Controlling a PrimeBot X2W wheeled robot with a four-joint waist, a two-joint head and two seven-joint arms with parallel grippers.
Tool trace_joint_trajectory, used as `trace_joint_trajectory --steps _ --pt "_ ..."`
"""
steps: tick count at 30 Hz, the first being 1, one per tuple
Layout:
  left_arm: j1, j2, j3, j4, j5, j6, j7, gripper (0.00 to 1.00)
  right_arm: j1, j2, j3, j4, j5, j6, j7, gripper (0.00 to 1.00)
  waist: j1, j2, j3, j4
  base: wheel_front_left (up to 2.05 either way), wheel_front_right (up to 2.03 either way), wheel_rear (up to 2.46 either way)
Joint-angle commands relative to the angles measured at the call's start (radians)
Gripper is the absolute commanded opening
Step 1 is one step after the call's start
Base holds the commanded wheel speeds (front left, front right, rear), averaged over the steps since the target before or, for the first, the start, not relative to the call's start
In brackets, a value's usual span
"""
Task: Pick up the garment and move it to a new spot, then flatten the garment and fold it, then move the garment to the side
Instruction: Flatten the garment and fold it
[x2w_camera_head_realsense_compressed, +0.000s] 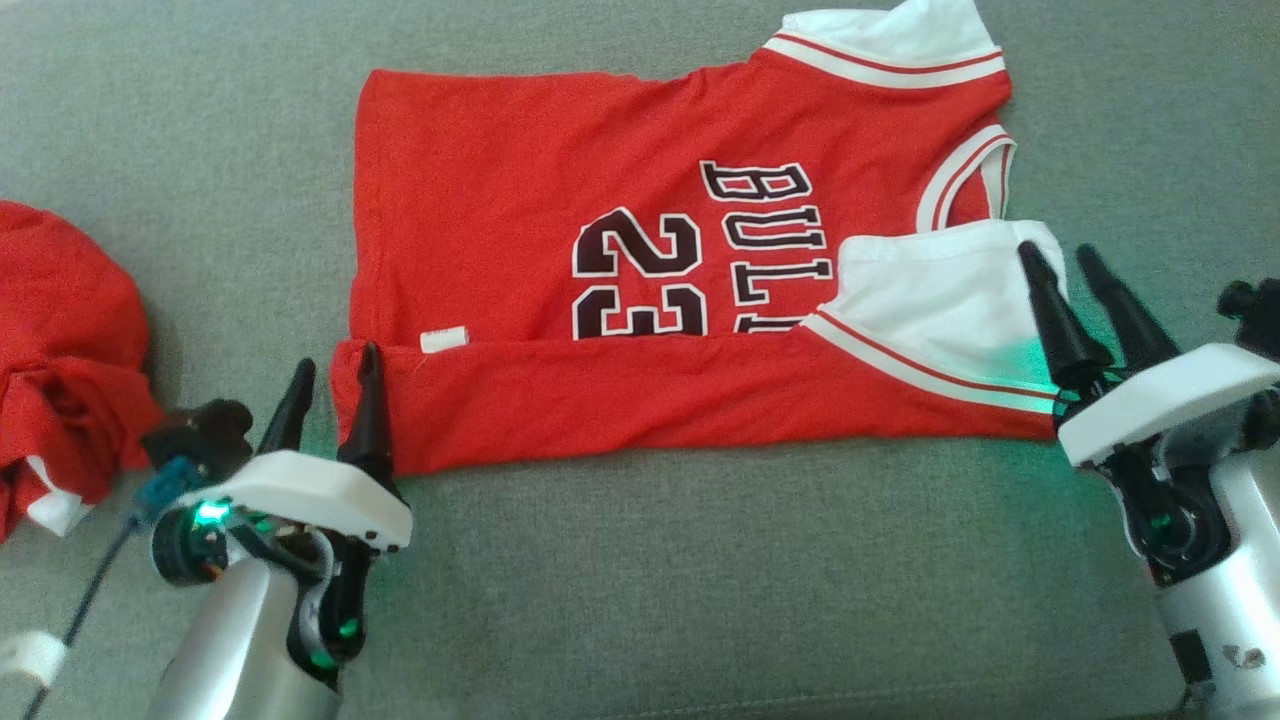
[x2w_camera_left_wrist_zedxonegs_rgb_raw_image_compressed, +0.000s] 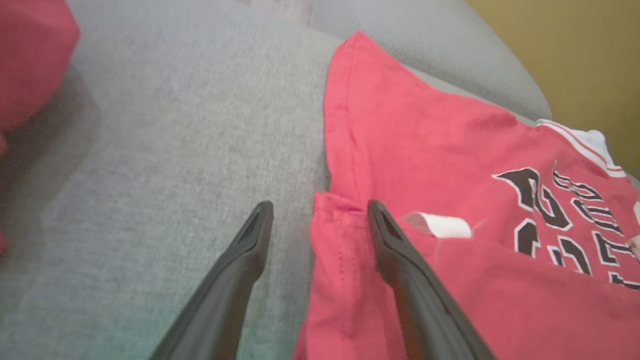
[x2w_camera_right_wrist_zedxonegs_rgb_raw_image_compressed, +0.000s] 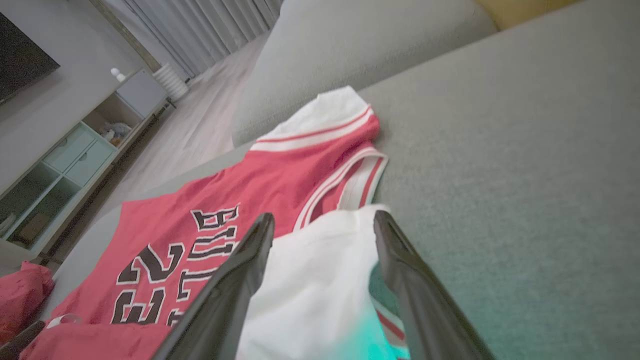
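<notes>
While red jersey (x2w_camera_head_realsense_compressed: 600, 200) lies flat on grey sofa (x2w_camera_head_realsense_compressed: 700, 560), near edge folded up, left gripper (x2w_camera_head_realsense_compressed: 337, 357) stands at left corner of fold, fingers spread, pinching nothing. Right gripper (x2w_camera_head_realsense_compressed: 1058, 250) over white sleeve (x2w_camera_head_realsense_compressed: 930, 290), fingers spread too. Other red cloth (x2w_camera_head_realsense_compressed: 60, 330) bunched at far left.

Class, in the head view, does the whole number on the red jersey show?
No: the jersey's near edge is folded up over it, hiding the lower part of the 23.
</notes>
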Motion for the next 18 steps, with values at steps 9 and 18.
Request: trace_joint_trajectory --steps 9,18 --pt "0.007 0.016 0.012 -0.078 0.230 0.138 -0.309 1.00 0.080 -0.013 -0.049 -0.110 -0.255 -0.001 -0.277 1.00 0.0000 0.0000 -0.029 -0.012 0.00 0.00 0.00" --pt "0.064 0.047 -0.036 -0.178 0.367 0.225 -0.321 1.00 0.228 0.088 -0.107 -0.338 -0.400 -0.001 -0.245 1.00 0.0000 0.0000 -0.054 -0.035 0.00 0.00 0.00"
